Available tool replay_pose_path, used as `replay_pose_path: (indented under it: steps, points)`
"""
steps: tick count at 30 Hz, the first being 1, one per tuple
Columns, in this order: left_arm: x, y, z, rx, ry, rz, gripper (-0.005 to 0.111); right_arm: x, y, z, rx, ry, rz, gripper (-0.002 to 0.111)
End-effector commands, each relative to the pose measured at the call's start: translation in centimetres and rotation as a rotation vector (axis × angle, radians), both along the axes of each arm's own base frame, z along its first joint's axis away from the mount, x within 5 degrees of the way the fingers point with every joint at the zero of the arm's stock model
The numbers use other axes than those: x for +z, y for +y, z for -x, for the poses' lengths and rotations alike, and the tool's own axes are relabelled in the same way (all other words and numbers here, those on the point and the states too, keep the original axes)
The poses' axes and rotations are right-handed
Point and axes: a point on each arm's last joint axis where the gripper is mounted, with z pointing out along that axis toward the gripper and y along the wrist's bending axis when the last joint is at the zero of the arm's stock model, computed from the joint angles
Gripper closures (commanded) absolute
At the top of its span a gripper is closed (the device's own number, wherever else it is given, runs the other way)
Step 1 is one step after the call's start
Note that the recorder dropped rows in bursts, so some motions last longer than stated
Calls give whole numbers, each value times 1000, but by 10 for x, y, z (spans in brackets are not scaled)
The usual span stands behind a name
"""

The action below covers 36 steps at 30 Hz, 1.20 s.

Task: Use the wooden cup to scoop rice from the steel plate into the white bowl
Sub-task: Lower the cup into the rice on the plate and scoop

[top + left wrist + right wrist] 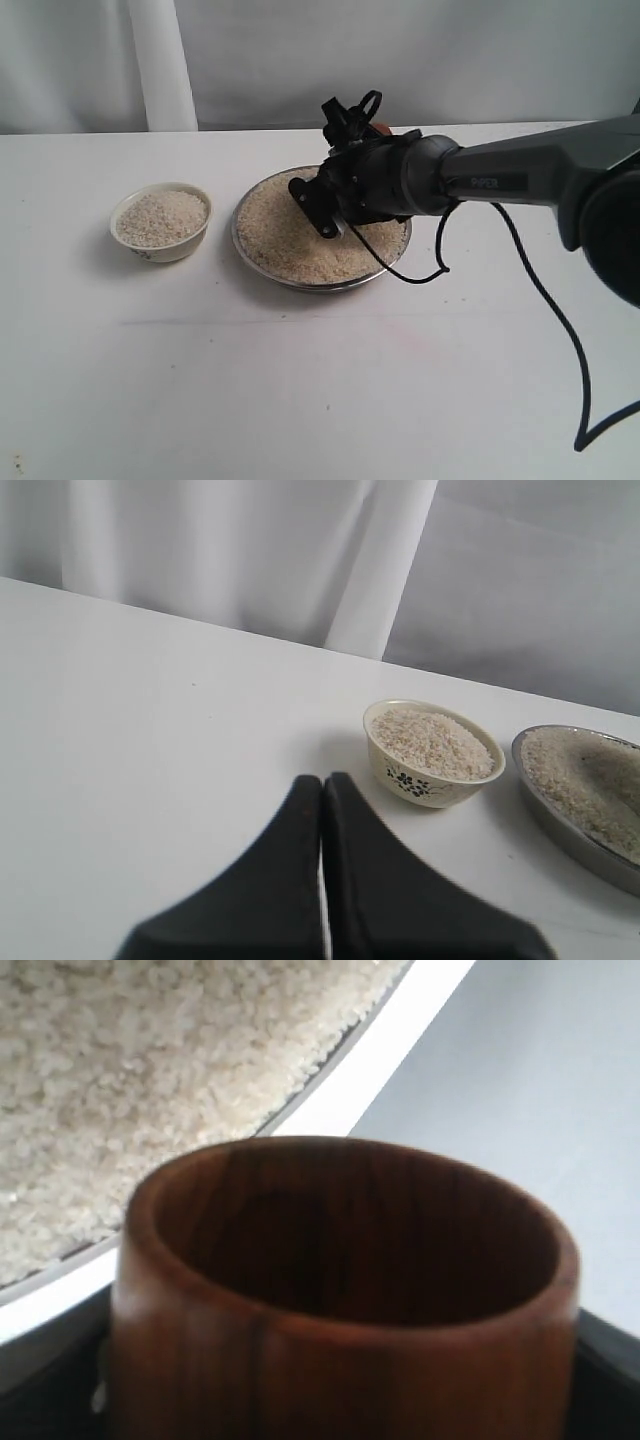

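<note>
The steel plate (300, 281) lies mid-table, heaped with rice (285, 235). My right gripper (368, 140) hangs over the plate's far side, shut on the wooden cup (382, 129), which the arm mostly hides. In the right wrist view the cup (340, 1360) fills the frame, its dark inside showing no grains, with the plate's rim (330, 1050) and rice (150, 1080) beyond. The white bowl (165, 250) stands left of the plate, full of rice (160, 218). My left gripper (322, 780) is shut on nothing, short of the bowl (420, 780) and plate (560, 820).
A white curtain (160, 60) hangs along the table's back edge. A black cable (540, 300) trails from the right arm over the table's right side. The white tabletop (300, 400) spreads in front of the dishes.
</note>
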Motion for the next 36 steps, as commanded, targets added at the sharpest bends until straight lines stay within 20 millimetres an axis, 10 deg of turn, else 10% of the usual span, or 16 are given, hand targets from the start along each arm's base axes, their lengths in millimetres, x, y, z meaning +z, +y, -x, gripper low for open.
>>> replay_pose_path:
  steps: [1, 36]
  points:
    - [2, 0, 0, -4, -12, 5, 107, 1, 3, -18, -21, -58, 9, 108]
    - [2, 0, 0, -4, -12, 5, 107, -40, 39, -4, -22, 181, -212, 108]
